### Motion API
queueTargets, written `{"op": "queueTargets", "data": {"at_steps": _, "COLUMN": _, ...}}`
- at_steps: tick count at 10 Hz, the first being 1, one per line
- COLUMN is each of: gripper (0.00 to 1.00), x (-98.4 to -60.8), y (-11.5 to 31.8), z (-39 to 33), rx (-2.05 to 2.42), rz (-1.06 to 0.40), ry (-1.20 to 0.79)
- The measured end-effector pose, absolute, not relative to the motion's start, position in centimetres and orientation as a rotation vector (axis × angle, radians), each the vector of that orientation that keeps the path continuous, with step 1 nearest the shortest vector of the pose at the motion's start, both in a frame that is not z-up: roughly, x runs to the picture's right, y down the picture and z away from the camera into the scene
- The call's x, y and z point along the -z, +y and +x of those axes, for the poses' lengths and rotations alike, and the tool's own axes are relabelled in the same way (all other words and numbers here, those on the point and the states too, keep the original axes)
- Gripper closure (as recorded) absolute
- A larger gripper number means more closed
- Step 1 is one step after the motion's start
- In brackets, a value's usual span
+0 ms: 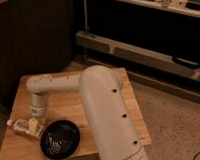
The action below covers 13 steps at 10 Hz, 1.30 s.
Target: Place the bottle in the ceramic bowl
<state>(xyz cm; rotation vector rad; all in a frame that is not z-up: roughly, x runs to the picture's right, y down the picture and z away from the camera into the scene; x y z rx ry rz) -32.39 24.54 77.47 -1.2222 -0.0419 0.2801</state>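
While the gripper (pixel 34 123) hangs over the bottle (pixel 16 125) at the table (pixel 67 104) front-left corner, its grip cannot be told; bottle likely light, slick: take mid-body.

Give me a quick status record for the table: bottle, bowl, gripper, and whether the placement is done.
bottle: lying on its side on the wooden table, left of the bowl in the camera view
ceramic bowl: black, upright near the table's front edge, nothing in it
gripper: lowered onto the bottle, beside the bowl's left rim
hold: cannot tell whether the bottle is gripped
placement: not done, bottle is outside the bowl
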Motion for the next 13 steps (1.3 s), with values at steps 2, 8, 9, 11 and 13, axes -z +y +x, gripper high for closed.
{"op": "queueTargets", "data": {"at_steps": 2, "gripper": 0.34, "x": -77.50, "y": 24.64, "z": -32.38, "rx": -0.276, "rz": -1.221, "ry": -0.040}}
{"op": "queueTargets", "data": {"at_steps": 8, "gripper": 0.38, "x": -77.80, "y": 24.92, "z": -32.45, "rx": -0.272, "rz": -1.227, "ry": -0.026}}
{"op": "queueTargets", "data": {"at_steps": 9, "gripper": 0.46, "x": -77.84, "y": 24.89, "z": -32.42, "rx": -0.273, "rz": -1.226, "ry": -0.026}}
{"op": "queueTargets", "data": {"at_steps": 11, "gripper": 0.66, "x": -78.16, "y": 24.76, "z": -32.25, "rx": -0.277, "rz": -1.218, "ry": -0.026}}
{"op": "queueTargets", "data": {"at_steps": 13, "gripper": 0.87, "x": -77.89, "y": 24.95, "z": -32.28, "rx": -0.276, "rz": -1.225, "ry": -0.015}}
